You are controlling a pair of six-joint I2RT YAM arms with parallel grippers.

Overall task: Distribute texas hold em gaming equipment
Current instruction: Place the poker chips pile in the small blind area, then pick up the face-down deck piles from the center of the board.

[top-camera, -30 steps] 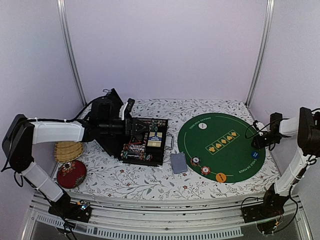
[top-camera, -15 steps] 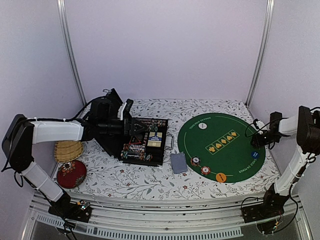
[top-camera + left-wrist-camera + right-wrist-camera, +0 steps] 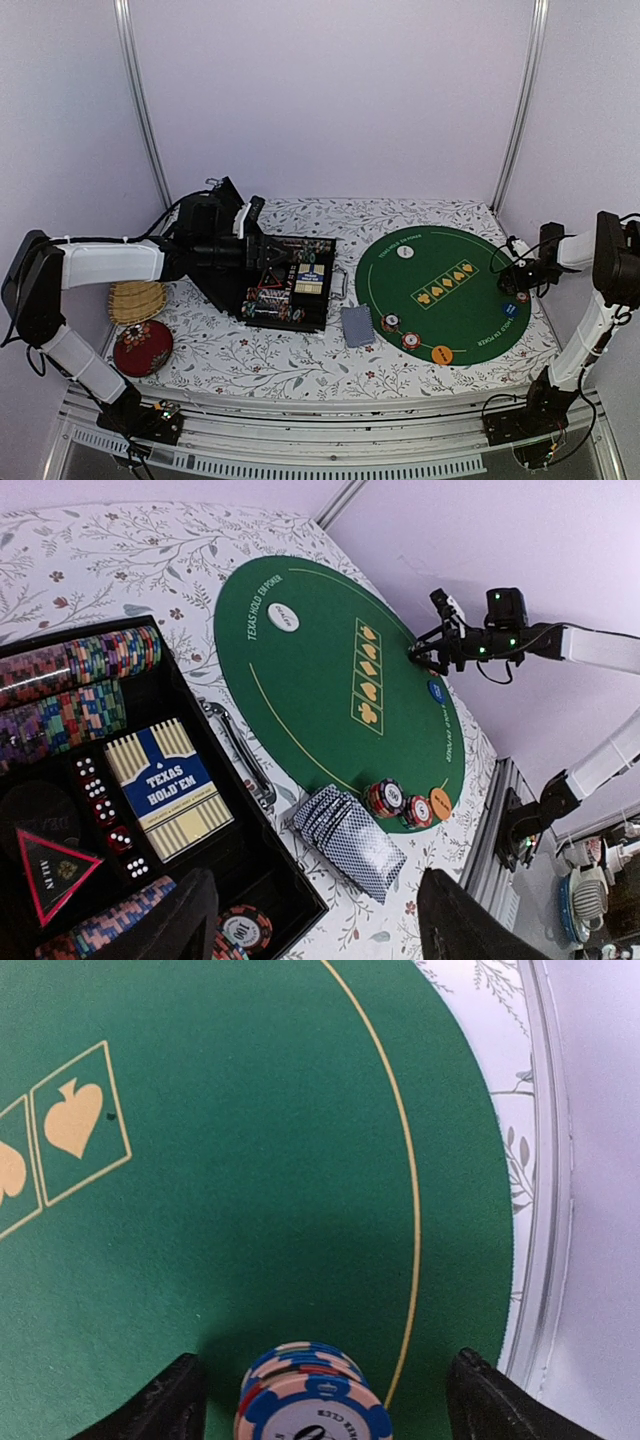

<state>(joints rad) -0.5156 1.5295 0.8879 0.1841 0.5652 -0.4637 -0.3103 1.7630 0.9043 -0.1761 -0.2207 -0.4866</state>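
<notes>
A short stack of round pink-and-blue striped poker chips (image 3: 308, 1392) stands on the round green felt mat (image 3: 250, 1180), directly between the right pincer's (image 3: 325, 1412) fingers, which are spread wide and clear of it on both sides. Far to that pincer's left, the left pincer (image 3: 320, 930) hovers over the open black case (image 3: 255, 875), jaws apart and empty.

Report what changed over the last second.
The right gripper opened, letting go of a chip stack now standing free at the right edge of the green mat. The left gripper stayed open over the black case; cards and other chips did not move.
</notes>
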